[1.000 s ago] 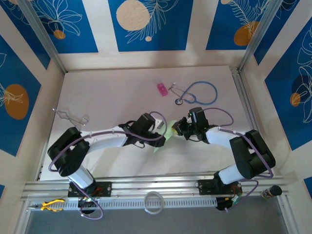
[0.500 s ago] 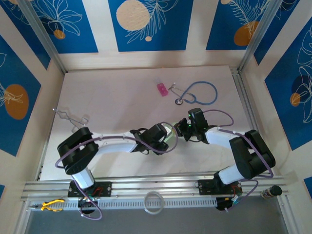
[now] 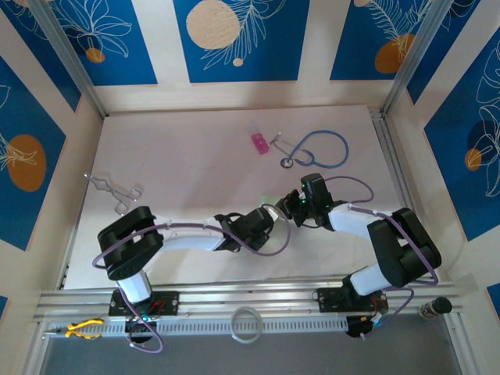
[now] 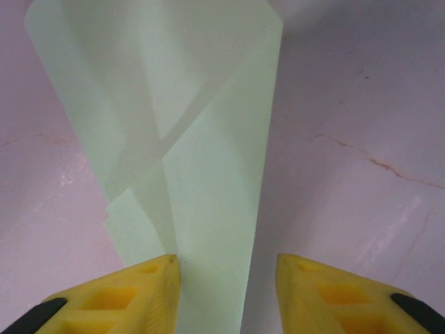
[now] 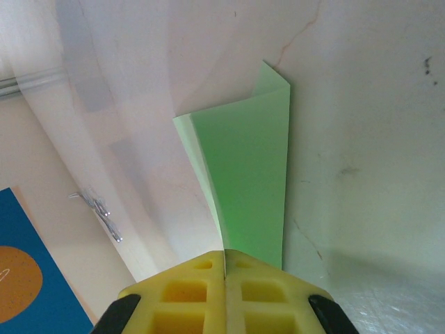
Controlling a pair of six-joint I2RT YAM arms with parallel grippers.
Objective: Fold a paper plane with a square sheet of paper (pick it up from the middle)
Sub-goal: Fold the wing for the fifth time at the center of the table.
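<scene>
Seen from above, the light is bright and even. The white tabletop (image 3: 195,148) is close to washed out, and the arms cast only soft, faint shadows. The straight frame posts lean outward near the corners. At the left wrist the tabletop takes a pink cast, the paper (image 4: 208,195) glows pale and translucent, and the left tool (image 4: 224,271) is blurred. At the right wrist the paper is saturated green and fairly sharp. A grey shadow lies lower right, and pale reflections streak the upper left.

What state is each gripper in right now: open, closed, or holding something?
Left gripper: open, jaws astride the green paper, not clamped.
Right gripper: closed, pinching the green paper.
</scene>
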